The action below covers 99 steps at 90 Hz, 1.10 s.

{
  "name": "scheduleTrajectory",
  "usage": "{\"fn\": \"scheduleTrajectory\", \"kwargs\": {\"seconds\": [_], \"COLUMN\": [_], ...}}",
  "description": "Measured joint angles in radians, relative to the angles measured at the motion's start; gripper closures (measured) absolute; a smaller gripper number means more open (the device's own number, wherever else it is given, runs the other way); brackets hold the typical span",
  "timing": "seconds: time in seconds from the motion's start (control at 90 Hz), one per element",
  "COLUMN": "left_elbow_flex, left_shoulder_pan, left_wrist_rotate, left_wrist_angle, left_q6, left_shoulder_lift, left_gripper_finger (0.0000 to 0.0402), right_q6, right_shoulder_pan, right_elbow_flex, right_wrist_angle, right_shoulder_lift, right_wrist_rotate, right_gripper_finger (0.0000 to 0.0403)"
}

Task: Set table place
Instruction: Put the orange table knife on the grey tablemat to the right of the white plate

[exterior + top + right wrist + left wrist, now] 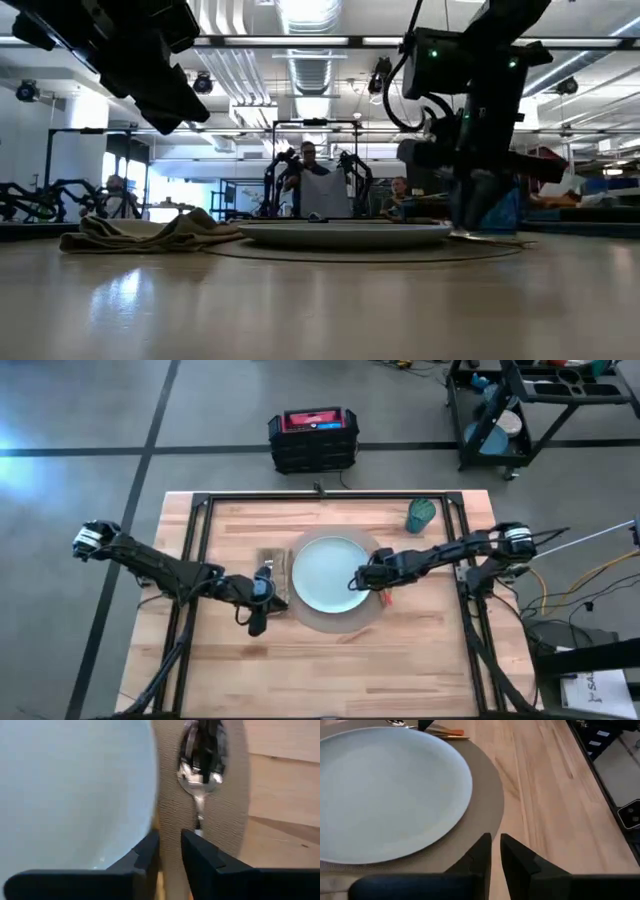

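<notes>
Hovering at centre frame in the high view, your right gripper point(364, 579) holds its jaws slightly open next to the steel neck of an orange-handled utensil point(199, 795) lying on the round tan mat point(372, 615), just beside the pale blue plate point(330, 575). Your left gripper point(258, 622) waits, pinched empty, by the tan cloth napkin point(274, 565). Dragging sideways could nudge the plate or skew the utensil.

Beyond the table's far edge from your grippers sits a black crate point(313, 440) with a red top on the floor. Farther right stands a black wheeled cart point(540, 405). A person point(309, 170) shows in the room behind.
</notes>
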Motion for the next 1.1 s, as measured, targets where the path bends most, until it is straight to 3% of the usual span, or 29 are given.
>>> {"fn": "scheduleTrajectory", "kwargs": {"seconds": [0.3,0.544,0.667,0.811,1.1], "left_elbow_flex": [0.0,0.0,0.0,0.0,0.0], "left_shoulder_pan": [0.0,0.0,0.0,0.0,0.0], "left_wrist_rotate": [0.0,0.0,0.0,0.0,0.0], "left_wrist_angle": [0.0,0.004,0.004,-0.005,-0.014], "left_q6": [0.0,-0.001,-0.011,-0.027,-0.027], "left_shoulder_lift": [0.0,0.0,0.0,0.0,0.0], "left_gripper_finger": [0.0374,0.0374,0.0374,0.0374,0.0374], "right_q6": [-0.15,-0.445,-0.553,-0.549,-0.349], "right_shoulder_pan": [-0.003,-0.103,-0.172,-0.133,0.028], "right_elbow_flex": [0.079,0.277,0.305,0.249,0.067], "right_wrist_angle": [-0.051,-0.443,-0.499,-0.447,-0.263], "right_shoulder_lift": [-0.059,-0.075,-0.075,-0.068,-0.064], "right_wrist_rotate": [0.04,0.117,0.029,-0.116,-0.123], "right_gripper_finger": [0.0309,0.032,0.0333,0.035,0.0375]}}
